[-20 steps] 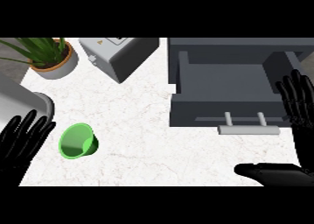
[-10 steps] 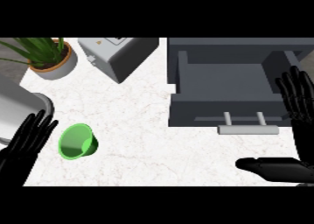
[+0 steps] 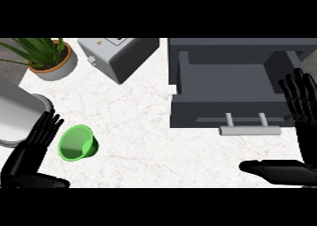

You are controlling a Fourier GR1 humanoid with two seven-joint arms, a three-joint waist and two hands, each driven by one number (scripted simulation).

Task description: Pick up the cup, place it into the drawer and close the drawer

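Note:
A green cup (image 3: 78, 142) stands upright on the white counter at the lower left, its mouth facing up toward me. My left hand (image 3: 32, 151) is right beside it on the left, fingers straight and open, not curled round it. The grey drawer (image 3: 234, 90) stands pulled open at the upper right, nothing inside it, its handle (image 3: 248, 129) toward me. My right hand (image 3: 307, 119) rises open at the right edge next to the drawer, thumb stretched left along the bottom.
A potted plant (image 3: 48, 59) stands at the back left. A grey toaster (image 3: 120, 55) sits behind the middle of the counter. A metal pot or bin (image 3: 14, 112) is at the left edge, just behind my left hand.
My left hand has moved right and up, closing in on the green cup. The right hand has hardly moved.

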